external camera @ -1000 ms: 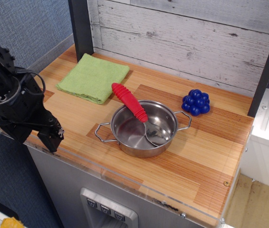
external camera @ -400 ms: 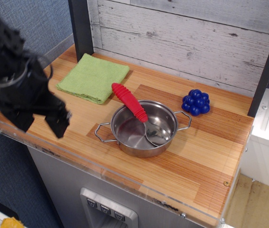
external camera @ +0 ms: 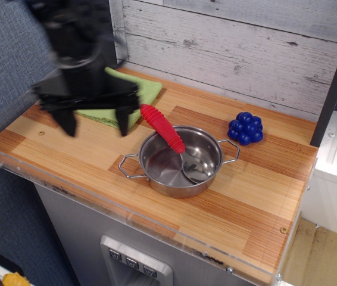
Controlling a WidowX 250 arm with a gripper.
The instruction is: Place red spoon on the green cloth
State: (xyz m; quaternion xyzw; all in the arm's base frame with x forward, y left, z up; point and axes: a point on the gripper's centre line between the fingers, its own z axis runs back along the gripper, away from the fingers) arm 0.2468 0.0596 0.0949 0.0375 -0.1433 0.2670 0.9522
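The red spoon (external camera: 164, 130) lies with its silver bowl inside the steel pot (external camera: 179, 161) and its ribbed red handle leaning over the pot's back-left rim. The green cloth (external camera: 147, 89) lies flat at the back left of the counter, mostly hidden behind my gripper. My black gripper (external camera: 95, 123) is motion-blurred above the cloth's front edge, just left of the spoon handle. Its two fingers (external camera: 124, 119) are spread wide and point down, with nothing between them.
A blue toy grape cluster (external camera: 245, 128) sits at the back right. A grey plank wall runs along the back with a dark post (external camera: 103, 30) at the left corner. A clear acrylic rim (external camera: 127, 208) edges the counter's front.
My gripper has swept from off the counter's left front corner up and to the right, over the green cloth and close to the spoon handle. The spoon, pot and grapes have not moved.
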